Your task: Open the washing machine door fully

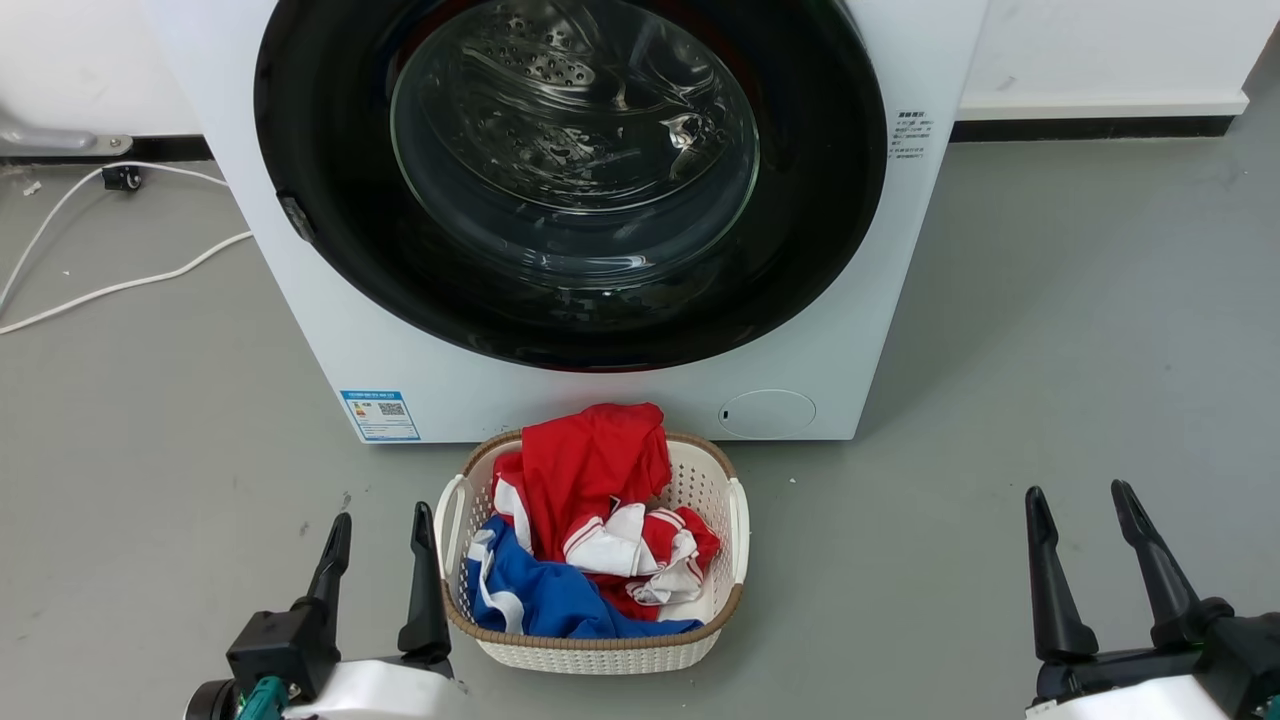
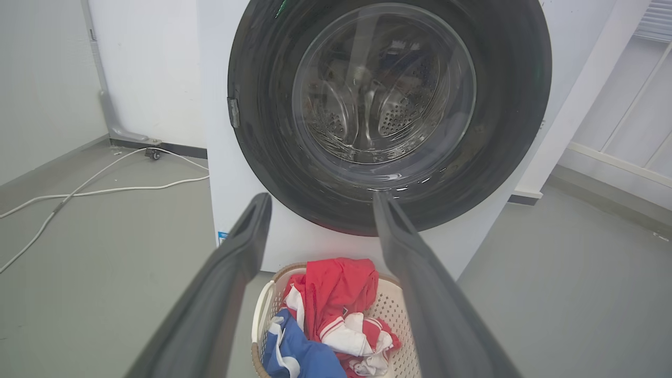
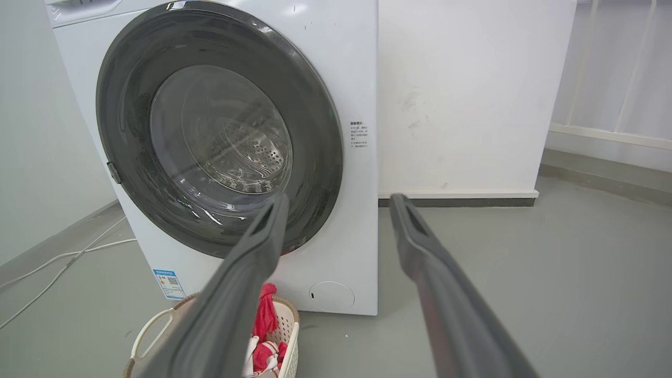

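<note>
Step in hand: approach. Neither gripper touches the machine, and the opening pull is not yet begun. The washing machine (image 1: 370,340), a white front-loading cabinet, stands on the grey floor (image 1: 1050,330) ahead of both grippers, well beyond their fingertips. The washing machine door (image 1: 570,180) covers most of the cabinet front. It is above and ahead of the left gripper (image 1: 382,515), and ahead and to the left of the right gripper (image 1: 1077,490). The door lies flush against the cabinet and reads as fully closed. It is a glossy black disc with a clear bulging glass bowl (image 3: 220,136) at its centre, and the perforated steel drum (image 2: 394,113) shows through the glass. A white laundry basket (image 1: 738,520) holding red, white and blue clothes (image 1: 590,470) sits just to the right of the left gripper, between it and the cabinet base. Both grippers are released: fingers spread, nothing between them, pointing towards the machine. A small dark tab (image 1: 297,218) sits on the door rim, ahead of the left gripper and well above it. Judgement: this tab is probably the pull point, which would put the hinge on the opposite rim, though no hinge is visible. The next move calls for raising the left gripper past the basket to that rim, hooking or pinching the edge, then drawing it outward along an arc. The glossy rim is likely to offer poor grip.
</note>
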